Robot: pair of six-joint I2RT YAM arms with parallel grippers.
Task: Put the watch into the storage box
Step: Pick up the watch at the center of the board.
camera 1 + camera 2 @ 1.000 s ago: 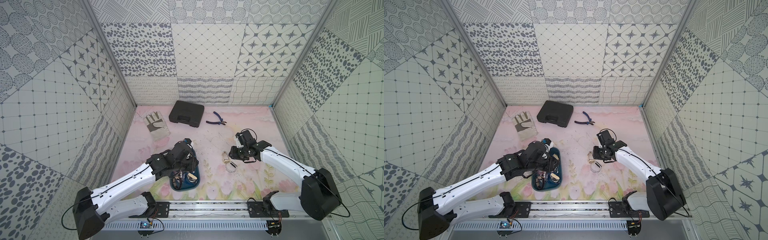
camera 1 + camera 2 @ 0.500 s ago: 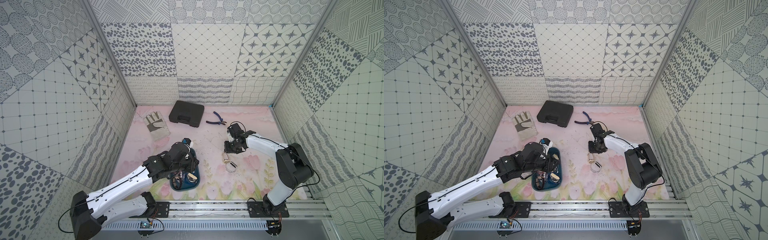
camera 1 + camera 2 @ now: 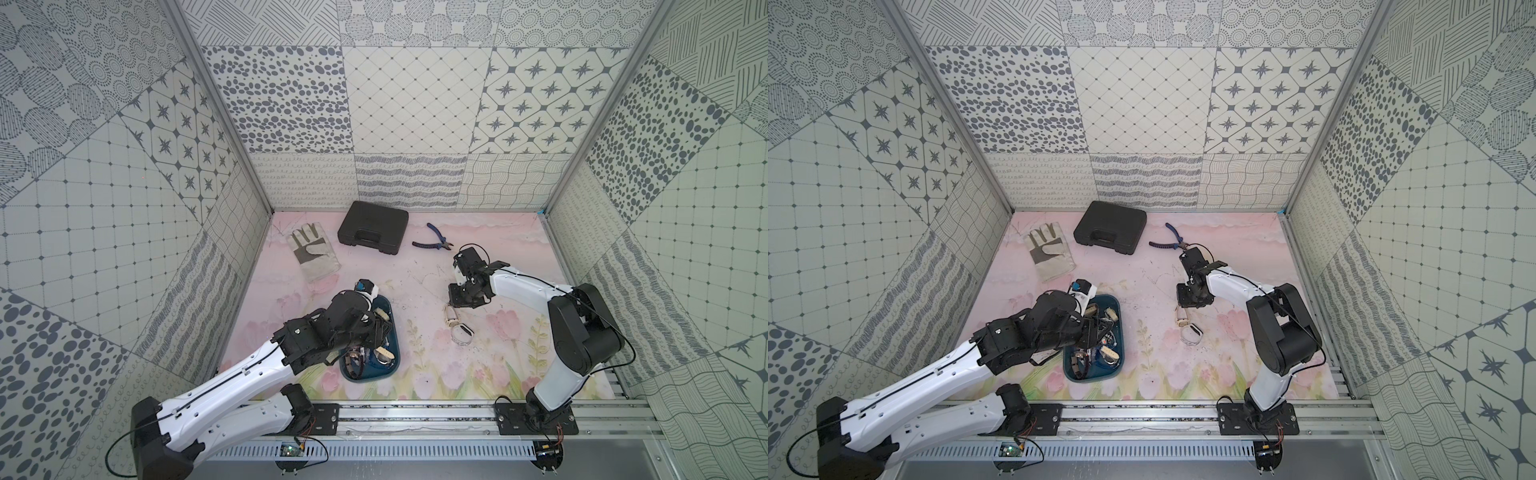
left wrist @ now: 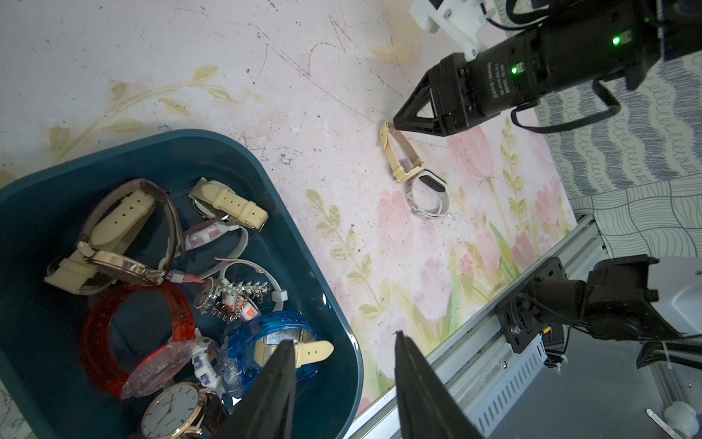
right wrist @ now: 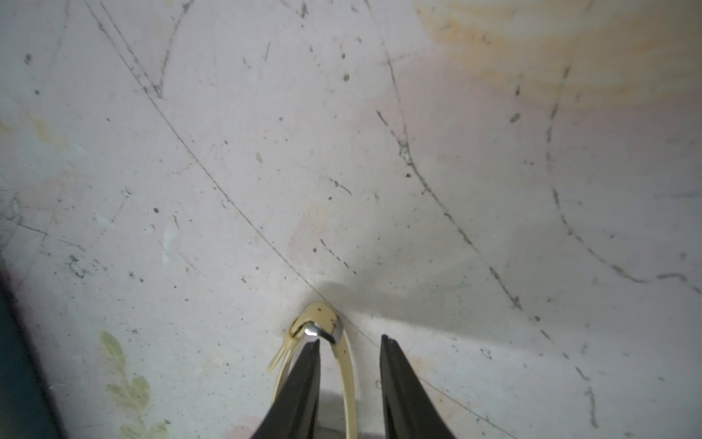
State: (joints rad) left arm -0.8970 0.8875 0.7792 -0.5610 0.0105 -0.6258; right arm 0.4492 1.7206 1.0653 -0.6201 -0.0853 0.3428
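A cream-strapped watch (image 3: 451, 322) (image 3: 1182, 320) (image 4: 399, 159) lies on the pink mat, touching a white-banded watch (image 3: 463, 334) (image 4: 427, 194). My right gripper (image 3: 455, 305) (image 3: 1185, 305) (image 4: 395, 123) (image 5: 349, 340) stands open, tips down at the cream watch's buckle end. One side of the strap (image 5: 343, 365) runs between its fingers; the other side passes outside one finger. The dark teal storage box (image 3: 370, 376) (image 3: 1092, 377) (image 4: 304, 243) holds several watches. Open and holding nothing, my left gripper (image 4: 343, 338) (image 3: 1096, 332) hovers over the box's near rim.
At the back of the mat lie a black hard case (image 3: 372, 232), blue-handled pliers (image 3: 432, 243) and a work glove (image 3: 313, 257). The metal rail (image 3: 415, 415) runs along the front edge. Patterned walls close in three sides.
My right arm has folded back at the elbow. Its gripper has shifted slightly left onto the cream strap's buckle end, jaws a little narrower. The left arm has barely moved.
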